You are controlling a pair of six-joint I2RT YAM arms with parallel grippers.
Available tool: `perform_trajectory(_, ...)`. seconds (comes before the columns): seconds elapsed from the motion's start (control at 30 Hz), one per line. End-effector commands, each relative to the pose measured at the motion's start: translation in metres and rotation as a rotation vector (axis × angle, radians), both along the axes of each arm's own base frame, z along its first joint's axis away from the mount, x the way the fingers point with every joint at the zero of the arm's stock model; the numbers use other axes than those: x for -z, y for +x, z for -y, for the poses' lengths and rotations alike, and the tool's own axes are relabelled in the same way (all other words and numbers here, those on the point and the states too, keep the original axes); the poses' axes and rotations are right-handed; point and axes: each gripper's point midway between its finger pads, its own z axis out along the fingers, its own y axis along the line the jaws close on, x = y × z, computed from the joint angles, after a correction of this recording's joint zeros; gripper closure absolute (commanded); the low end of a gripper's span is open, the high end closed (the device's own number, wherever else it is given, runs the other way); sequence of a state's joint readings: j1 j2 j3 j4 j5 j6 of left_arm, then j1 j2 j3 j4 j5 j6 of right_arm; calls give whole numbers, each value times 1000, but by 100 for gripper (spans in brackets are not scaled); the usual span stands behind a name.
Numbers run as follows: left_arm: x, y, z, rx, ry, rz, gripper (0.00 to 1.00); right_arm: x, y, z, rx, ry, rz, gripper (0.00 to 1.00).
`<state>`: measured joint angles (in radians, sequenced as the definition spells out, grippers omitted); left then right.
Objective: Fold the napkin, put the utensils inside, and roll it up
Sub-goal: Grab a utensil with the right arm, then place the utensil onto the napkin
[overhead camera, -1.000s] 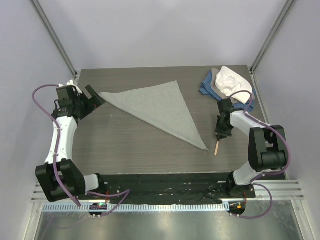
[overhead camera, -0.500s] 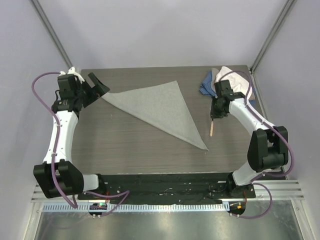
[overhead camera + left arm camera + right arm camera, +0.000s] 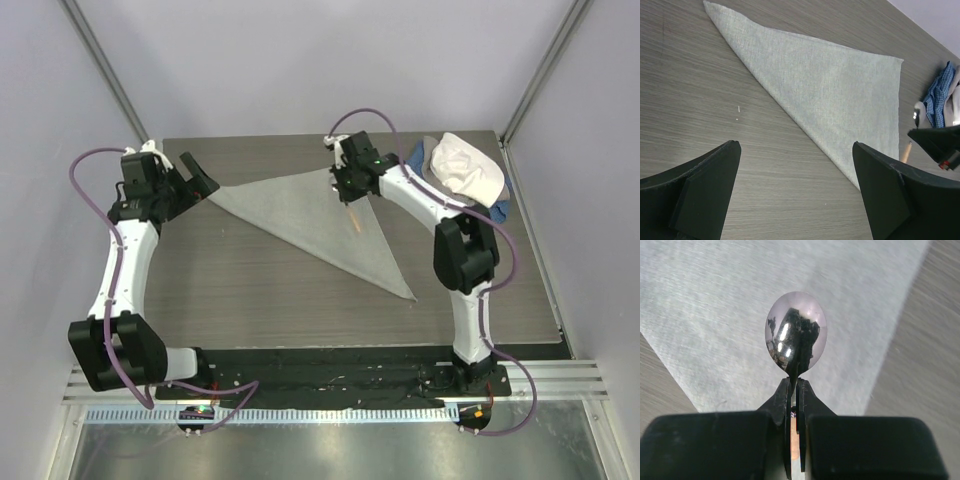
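The napkin [image 3: 320, 215] lies folded into a light grey triangle on the wooden table, and it fills much of the left wrist view [image 3: 830, 95]. My right gripper [image 3: 349, 188] hovers over the napkin's far corner, shut on the spoon's neck. The spoon's shiny bowl [image 3: 795, 337] sticks out past the gripper's tips [image 3: 794, 382], with the napkin [image 3: 715, 305] beneath. The wooden handle [image 3: 353, 212] points toward the near side. My left gripper [image 3: 196, 172] stands open and empty by the napkin's left corner, its fingers wide apart [image 3: 796, 150] above bare table.
A heap of blue, grey and white cloths [image 3: 462, 168] lies at the table's far right corner. Bare wood [image 3: 250, 290] stretches along the near side. Frame posts rise at both far corners.
My right arm has carried the spoon from the table's right side, left and back, to above the napkin's far corner. The left gripper shifted slightly toward the back and stayed open.
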<state>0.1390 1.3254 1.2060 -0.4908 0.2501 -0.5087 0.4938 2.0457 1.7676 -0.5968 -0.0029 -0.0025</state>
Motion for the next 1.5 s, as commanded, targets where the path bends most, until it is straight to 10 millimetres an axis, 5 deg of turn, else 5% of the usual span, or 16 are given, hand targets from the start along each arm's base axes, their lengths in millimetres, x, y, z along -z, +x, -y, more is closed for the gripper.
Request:
perform_trajectory(0.0,4,2,1,22,5,5,0,-27,22,-55,-214,55,134,99)
perform_trajectory(0.17,15,3,2,26,-4,-23,0,0,10,-108,-409,71,110,99)
perform_trajectory(0.4,17,3,2,27,-21,-28,0,21,-9,-150,-541,68,61,99)
perform_trajectory(0.73,18,3,4,31,-54,-29,0,44,-33,-155,-559,34,-42,99)
perform_trajectory(1.47,15,1,5,36,-59,-18,0,76,-37,-154,-625,-42,-61,95)
